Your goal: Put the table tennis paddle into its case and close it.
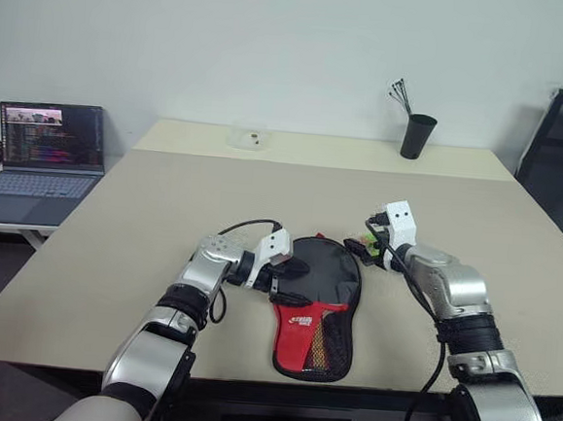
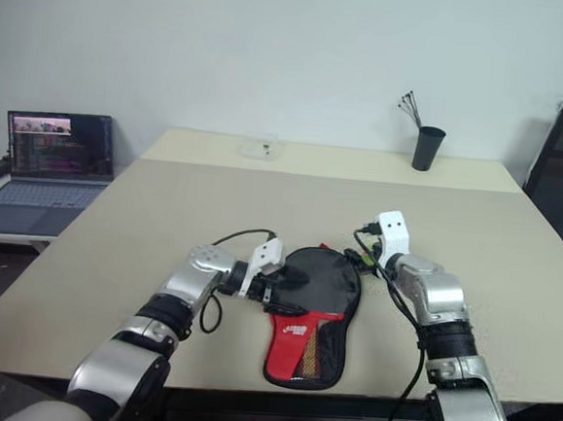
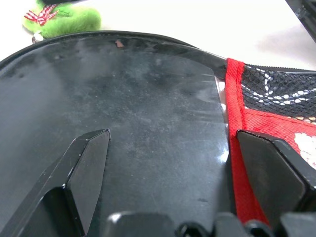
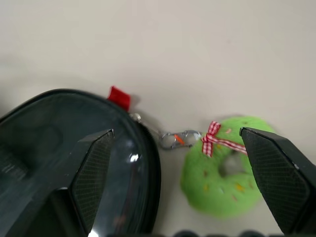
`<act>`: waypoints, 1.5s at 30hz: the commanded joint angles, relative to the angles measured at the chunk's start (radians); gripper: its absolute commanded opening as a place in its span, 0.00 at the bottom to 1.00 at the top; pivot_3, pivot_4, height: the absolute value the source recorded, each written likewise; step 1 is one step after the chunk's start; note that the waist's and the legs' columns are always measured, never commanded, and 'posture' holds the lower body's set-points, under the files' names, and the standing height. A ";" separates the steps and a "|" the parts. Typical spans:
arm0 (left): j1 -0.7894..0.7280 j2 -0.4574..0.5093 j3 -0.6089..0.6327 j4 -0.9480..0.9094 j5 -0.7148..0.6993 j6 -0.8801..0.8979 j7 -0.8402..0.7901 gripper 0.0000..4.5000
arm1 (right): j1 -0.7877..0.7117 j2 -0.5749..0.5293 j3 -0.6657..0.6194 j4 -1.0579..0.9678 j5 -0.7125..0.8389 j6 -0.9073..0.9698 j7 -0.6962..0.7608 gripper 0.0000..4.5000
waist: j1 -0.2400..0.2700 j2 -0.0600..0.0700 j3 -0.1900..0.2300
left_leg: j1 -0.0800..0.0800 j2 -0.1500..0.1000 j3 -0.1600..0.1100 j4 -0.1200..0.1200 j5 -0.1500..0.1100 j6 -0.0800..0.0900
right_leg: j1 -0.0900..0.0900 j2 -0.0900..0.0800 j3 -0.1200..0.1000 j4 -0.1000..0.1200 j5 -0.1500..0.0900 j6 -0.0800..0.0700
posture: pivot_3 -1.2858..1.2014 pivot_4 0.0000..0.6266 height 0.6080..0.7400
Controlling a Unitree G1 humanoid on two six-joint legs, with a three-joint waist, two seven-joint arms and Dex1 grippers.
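Your case (image 1: 321, 306) lies flat on the counter (image 1: 144, 219) between the two tools, closed as far as you can see, the paddle not visible; white lettering on its red lower part is too small to read. Your left tool (image 1: 293, 282) rests wide open and empty over the case's black face. Your right tool (image 4: 175, 182) hangs wide open and empty over the case's rim and the green plush zipper tag (image 4: 222, 168) clipped to it.

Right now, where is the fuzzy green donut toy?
The green donut toy lies on the table by the case's round end, clipped to it, under the right tool.
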State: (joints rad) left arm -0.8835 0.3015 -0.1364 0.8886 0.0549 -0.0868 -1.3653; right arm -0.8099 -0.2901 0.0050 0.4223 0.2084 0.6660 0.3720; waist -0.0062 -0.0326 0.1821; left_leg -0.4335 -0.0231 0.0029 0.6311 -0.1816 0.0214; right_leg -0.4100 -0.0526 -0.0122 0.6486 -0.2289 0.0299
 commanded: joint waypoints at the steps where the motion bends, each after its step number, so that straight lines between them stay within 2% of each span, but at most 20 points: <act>1: 0.011 0.008 -0.012 -0.053 -0.022 0.015 -0.003 0.99 | -0.067 0.003 -0.055 0.125 -0.021 -0.145 -0.035 1.00 | 0.001 0.000 0.000 | 0.000 0.000 0.000 0.000 0.000 0.000 | 0.000 0.000 0.000 0.000 0.000 0.000 | 0.52 0.24 1.00; 5: 0.024 0.016 -0.020 -0.077 -0.030 0.028 0.001 0.99 | -0.101 0.007 -0.076 0.257 -0.032 -0.230 -0.046 1.00 | 0.000 0.000 0.000 | 0.000 0.000 0.000 0.000 0.000 0.000 | 0.000 0.000 0.000 0.000 0.000 0.000 | 0.52 0.24 1.00; 9: 0.034 0.020 -0.025 -0.096 -0.035 0.039 0.002 0.99 | -0.109 0.014 -0.082 0.337 -0.034 -0.237 -0.038 1.00 | -0.002 0.000 0.000 | 0.000 0.000 0.000 0.000 0.000 0.000 | 0.000 0.000 0.000 0.000 0.000 0.000 | 0.52 0.24 1.00; 18: 0.046 0.020 -0.035 -0.116 -0.033 0.045 0.001 0.99 | -0.115 0.041 -0.095 0.387 -0.024 -0.207 -0.025 1.00 | -0.006 0.000 0.000 | 0.001 0.000 0.000 0.000 0.000 0.000 | 0.000 0.000 0.000 0.001 0.000 0.000 | 0.52 0.24 1.00; 21: 0.044 0.018 -0.039 -0.112 -0.032 0.039 -0.001 1.00 | -0.117 0.041 -0.105 0.393 -0.026 -0.207 -0.037 0.86 | -0.006 0.000 0.000 | 0.001 0.000 0.000 0.000 0.000 0.000 | 0.000 0.000 0.000 0.001 0.000 0.000 | 0.52 0.24 1.00; 29: 0.024 -0.020 -0.030 -0.027 -0.032 -0.035 0.038 1.00 | -0.100 0.051 -0.113 0.364 -0.023 -0.182 -0.034 0.26 | -0.003 0.001 -0.001 | 0.001 0.000 0.000 0.000 0.000 0.000 | 0.001 0.000 0.000 0.001 0.000 0.000 | 0.52 0.24 1.00; 33: 0.002 -0.058 -0.013 0.030 -0.041 -0.058 0.104 1.00 | -0.092 0.054 -0.116 0.340 -0.022 -0.165 -0.038 0.02 | -0.001 0.001 -0.001 | 0.001 0.000 -0.001 0.001 0.000 0.000 | 0.002 0.000 0.000 0.001 0.000 0.000 | 0.52 0.24 1.00; 38: -0.014 -0.071 -0.020 0.098 -0.025 -0.072 0.145 1.00 | -0.078 0.053 -0.119 0.300 -0.017 -0.135 -0.043 0.01 | -0.002 0.001 -0.001 | 0.002 0.000 -0.001 0.001 0.000 0.001 | 0.002 0.000 0.000 0.001 0.000 0.000 | 0.52 0.24 1.00; 45: 0.020 -0.048 -0.071 0.126 0.011 -0.076 0.098 1.00 | -0.036 0.024 -0.127 0.167 -0.005 -0.036 -0.042 0.01 | -0.002 0.002 -0.001 | 0.002 0.000 -0.001 0.001 0.000 0.001 | 0.002 0.000 0.000 0.002 0.000 0.000 | 0.52 0.24 1.00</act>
State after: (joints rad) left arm -0.8934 0.2371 -0.1680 0.9796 0.0224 -0.1648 -1.2529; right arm -0.8527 -0.2432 -0.0991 0.6501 0.1861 0.6030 0.3266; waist -0.0086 -0.0305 0.1808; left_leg -0.4313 -0.0229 0.0020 0.6316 -0.1812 0.0222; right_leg -0.4079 -0.0528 -0.0119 0.6500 -0.2288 0.0299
